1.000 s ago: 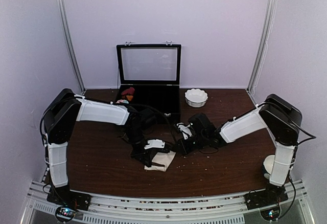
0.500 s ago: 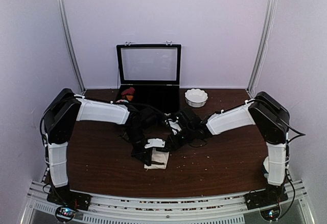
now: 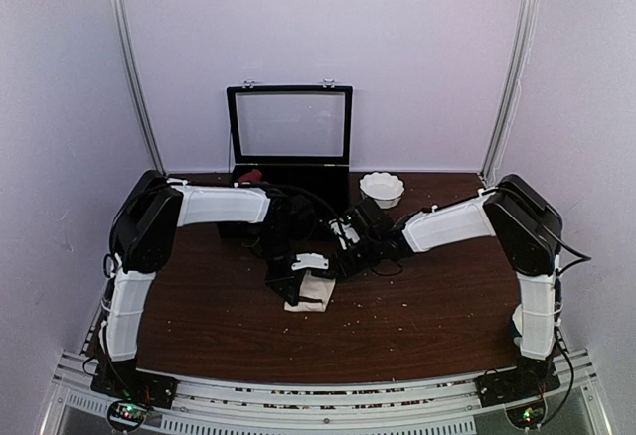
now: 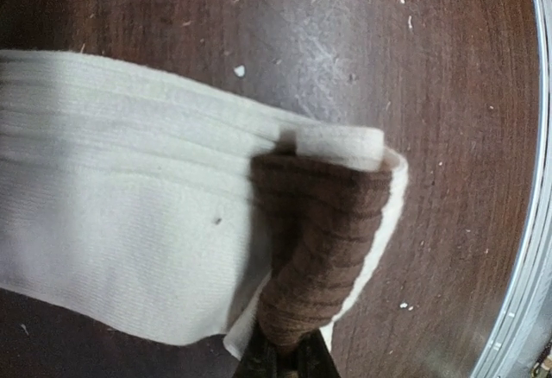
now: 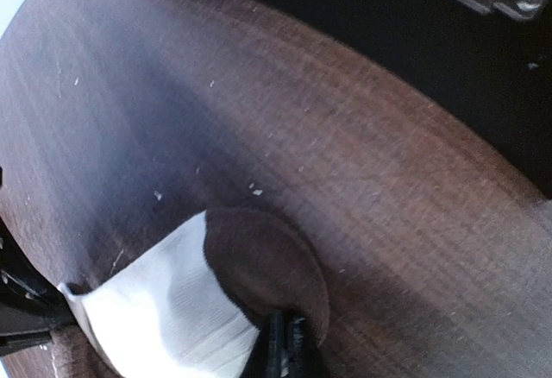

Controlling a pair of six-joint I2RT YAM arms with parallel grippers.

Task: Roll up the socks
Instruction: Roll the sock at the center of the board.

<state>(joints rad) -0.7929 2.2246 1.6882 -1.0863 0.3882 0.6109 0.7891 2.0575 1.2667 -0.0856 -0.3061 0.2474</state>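
The cream sock lies on the counter, a little in front of the black case. The left jaws are closed on its brown ribbed end, which is folded over the cream part. The right jaws pinch its brown rounded patch.

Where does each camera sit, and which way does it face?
Top: above and behind the bases, looking down at the table; left arm and right arm show.
Left wrist: looks down at the cream sock; left hand's tips show.
Right wrist: looks at the sock's brown end; right hand's tips show.
All share the sock.
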